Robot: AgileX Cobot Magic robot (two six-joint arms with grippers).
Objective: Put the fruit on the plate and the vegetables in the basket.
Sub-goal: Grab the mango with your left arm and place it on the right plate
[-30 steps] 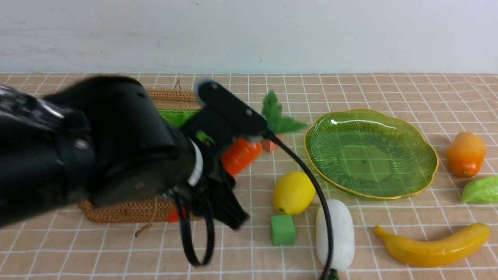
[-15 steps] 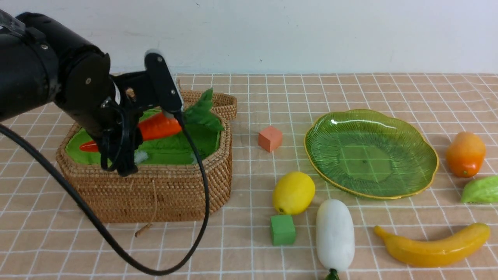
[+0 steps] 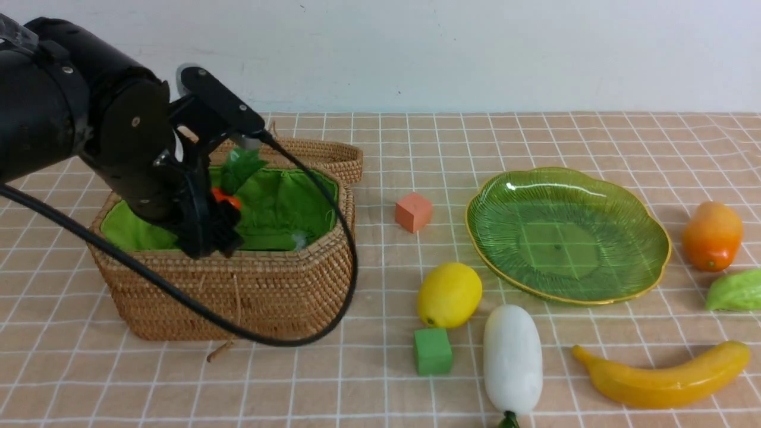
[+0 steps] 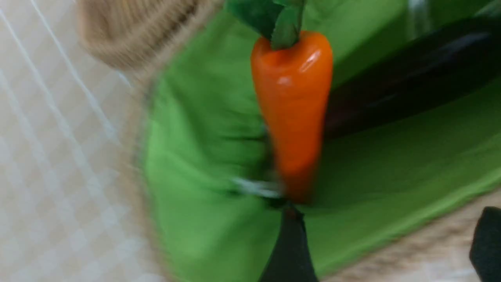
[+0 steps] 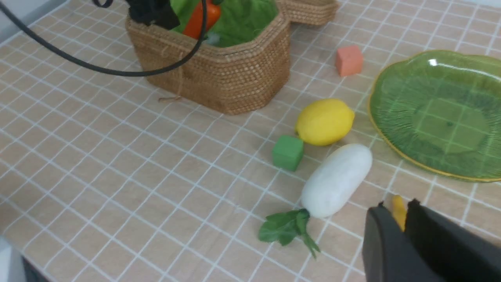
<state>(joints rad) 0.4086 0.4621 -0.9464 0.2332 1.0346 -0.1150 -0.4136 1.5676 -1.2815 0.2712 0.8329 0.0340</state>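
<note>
My left gripper (image 3: pixel 208 238) is over the wicker basket (image 3: pixel 238 291), jaws wide apart (image 4: pixel 387 211). The orange carrot (image 4: pixel 291 102) stands tilted inside on the green lining, by one fingertip, beside the dark purple eggplant (image 4: pixel 411 78); its leaves (image 3: pixel 241 163) poke up. The lemon (image 3: pixel 449 294), white radish (image 3: pixel 512 356), banana (image 3: pixel 663 377), mango (image 3: pixel 711 235) and leafy vegetable (image 3: pixel 737 290) lie on the table around the bare green plate (image 3: pixel 565 235). My right gripper (image 5: pixel 403 209) shows only in its wrist view, shut and empty, above the banana's tip (image 5: pixel 398 209).
The basket's lid (image 3: pixel 321 151) lies open behind it. A salmon cube (image 3: pixel 413 212) sits between basket and plate. A green cube (image 3: pixel 432 351) sits by the lemon and radish. The left arm's black cable (image 3: pixel 285 342) loops in front of the basket.
My left arm swung left with the carrot from the table's middle to over the basket. The carrot was held level above the lining, and now stands lower in the basket.
</note>
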